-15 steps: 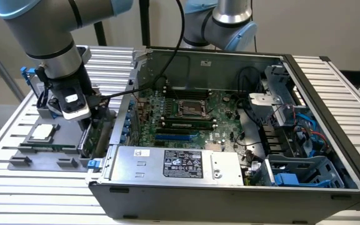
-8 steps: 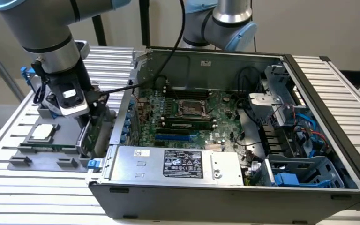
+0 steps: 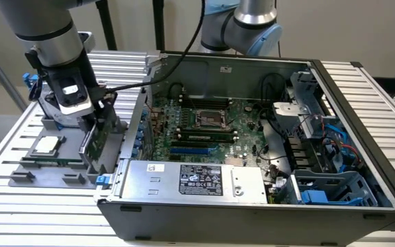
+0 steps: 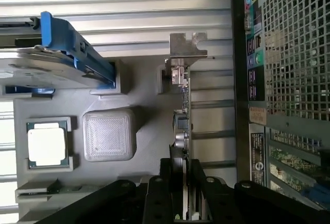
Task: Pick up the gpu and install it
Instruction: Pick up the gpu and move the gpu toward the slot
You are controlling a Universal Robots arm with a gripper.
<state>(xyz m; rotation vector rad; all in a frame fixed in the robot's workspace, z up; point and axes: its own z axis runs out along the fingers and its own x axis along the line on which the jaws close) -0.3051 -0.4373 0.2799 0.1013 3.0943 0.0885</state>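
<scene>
Pincer's (image 4: 184,172) clamped tight on the gpu (image 4: 184,113), card standing on edge over the gray tray (image 4: 149,146), right beside the case (image 3: 204,218).

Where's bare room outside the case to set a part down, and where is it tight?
Free: bare table slats by the tray at the exterior view's lower left, and past the case at its right. Crowded: the tray, with cpu, hard drive and the end effector shut on the gpu.
</scene>
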